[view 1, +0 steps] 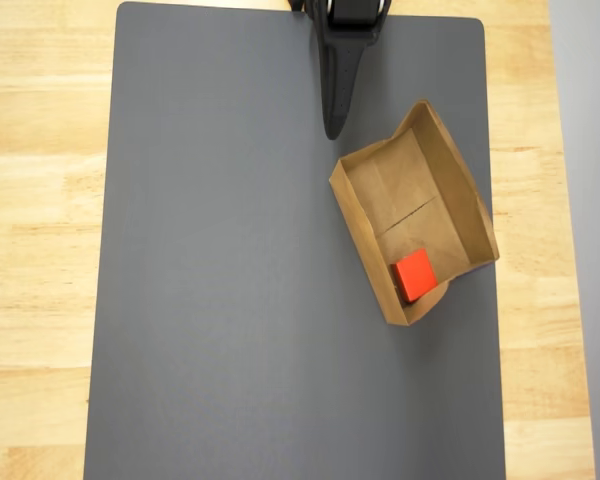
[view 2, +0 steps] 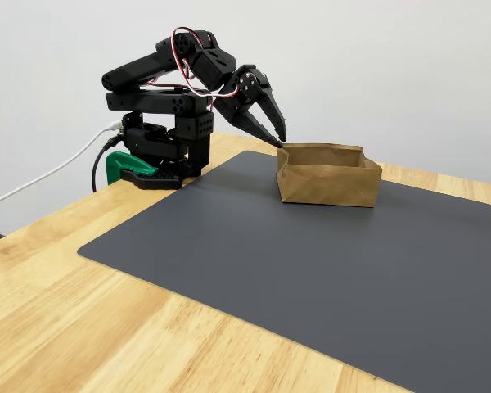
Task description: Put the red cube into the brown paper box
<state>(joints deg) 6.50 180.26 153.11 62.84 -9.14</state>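
Observation:
The red cube (view 1: 414, 273) lies inside the brown paper box (view 1: 450, 180), in the corner nearest the bottom of the overhead view, touching the wall. The box sits tilted on the right side of the mat, with a crease across its floor. In the fixed view the box (view 2: 327, 176) hides the cube behind its front wall. My gripper (view 1: 332, 130) is shut and empty, its tips hanging just beyond the box's upper left corner. From the side the black arm is folded back, and the gripper (view 2: 280, 139) points down at the box's left rim.
A dark grey mat (view 1: 230, 280) covers most of the wooden table (view 1: 40, 200). The arm's base is held by a green clamp (view 2: 127, 168) at the table's edge, with cables (view 2: 49, 176) running off to the left.

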